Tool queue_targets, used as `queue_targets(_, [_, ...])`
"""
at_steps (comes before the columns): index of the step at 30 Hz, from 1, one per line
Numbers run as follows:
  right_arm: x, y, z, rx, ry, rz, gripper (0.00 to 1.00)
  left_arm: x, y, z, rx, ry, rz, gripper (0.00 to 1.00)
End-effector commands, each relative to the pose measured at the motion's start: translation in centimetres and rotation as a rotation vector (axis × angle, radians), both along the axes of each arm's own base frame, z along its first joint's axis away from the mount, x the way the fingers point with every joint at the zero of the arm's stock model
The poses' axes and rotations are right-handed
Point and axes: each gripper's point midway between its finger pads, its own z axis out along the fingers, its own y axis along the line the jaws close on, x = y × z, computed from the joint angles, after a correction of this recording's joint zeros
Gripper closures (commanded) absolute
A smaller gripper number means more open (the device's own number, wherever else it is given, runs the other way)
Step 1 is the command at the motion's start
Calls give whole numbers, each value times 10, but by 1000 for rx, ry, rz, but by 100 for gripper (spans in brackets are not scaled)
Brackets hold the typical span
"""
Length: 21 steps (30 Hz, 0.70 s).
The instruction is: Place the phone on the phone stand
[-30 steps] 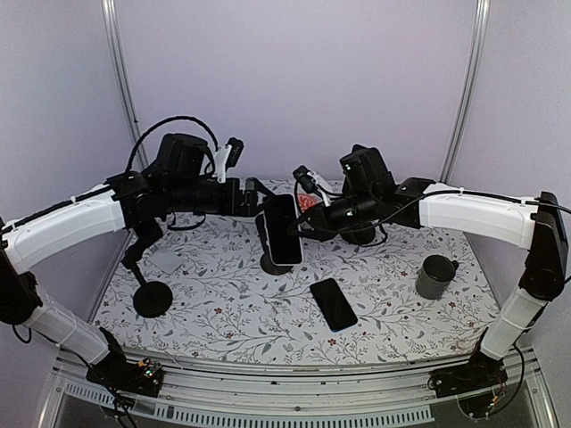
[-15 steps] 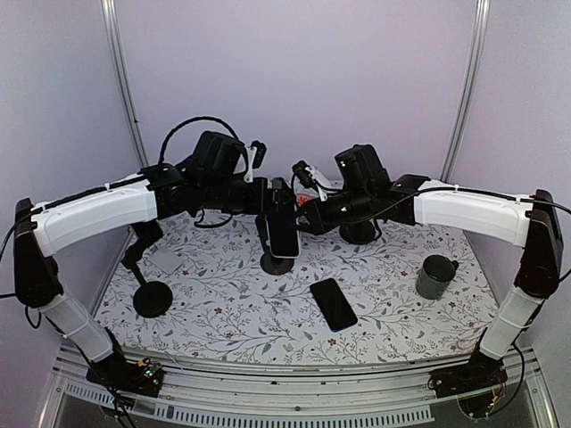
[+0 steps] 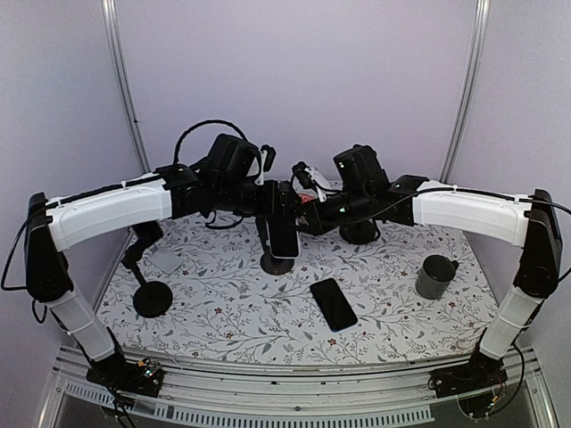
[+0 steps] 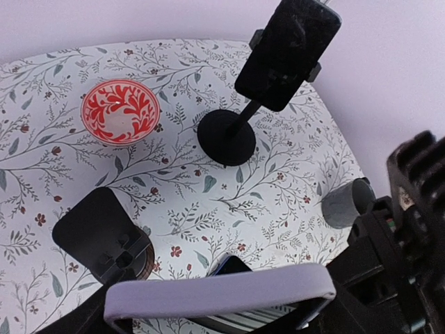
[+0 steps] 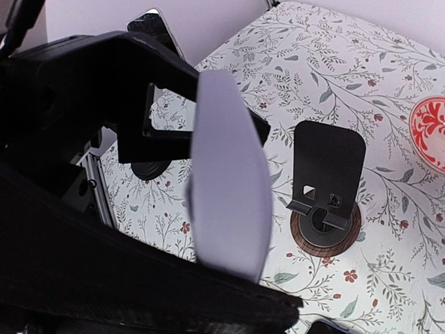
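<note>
The phone, in a lavender case, hangs upright above the table's middle. My right gripper is shut on it from the right, and the case's back rises out of those jaws. My left gripper reaches in from the left with a finger against each long edge of the phone. The lavender edge spans that gripper's jaws. Just below the phone stands the phone stand, a short black plate on a wood-ringed base, with nothing on it.
A second dark phone lies flat in front of the stand. A grey cup sits at the right. A tall black stand is at the left and another stands behind my right gripper. A red patterned bowl lies at the back.
My left arm has swung right to the phone and its jaws have narrowed onto the phone's edges. The right arm holds the phone almost still, slightly more upright.
</note>
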Motion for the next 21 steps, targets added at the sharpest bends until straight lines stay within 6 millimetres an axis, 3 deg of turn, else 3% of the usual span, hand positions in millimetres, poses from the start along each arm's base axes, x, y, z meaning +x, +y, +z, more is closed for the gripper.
queue_targets(1, [6, 9, 28, 66, -57, -10, 77, 6, -4, 12, -26, -26, 23, 26])
queue_targets(6, [-1, -1, 7, 12, 27, 2, 37, 15, 4, 20, -28, -59, 84, 37])
queue_targets(7, [-6, -4, 3, 8, 54, 17, 24, 17, 6, 22, -26, -69, 101, 38])
queue_targets(8, [-12, -7, 0, 6, 74, 29, 2, 20, 8, 23, -22, -76, 121, 38])
queue_targets(11, [-27, -24, -7, -9, 101, 29, 1, 30, 16, 28, -8, -103, 195, 39])
queue_targets(15, [-35, -49, 8, 0, 53, -23, 1, 44, 30, 32, 23, -141, 335, 40])
queue_targets(17, [-37, -63, 5, -12, 45, -70, 1, 51, 35, 35, 54, -176, 407, 41])
queue_targets(20, [-35, -78, 2, -33, 33, -126, 1, 58, 42, 38, 119, -220, 528, 48])
queue_targets(21, [-34, -81, 1, -35, 34, -134, 1, 60, 45, 25, 169, -194, 576, 55])
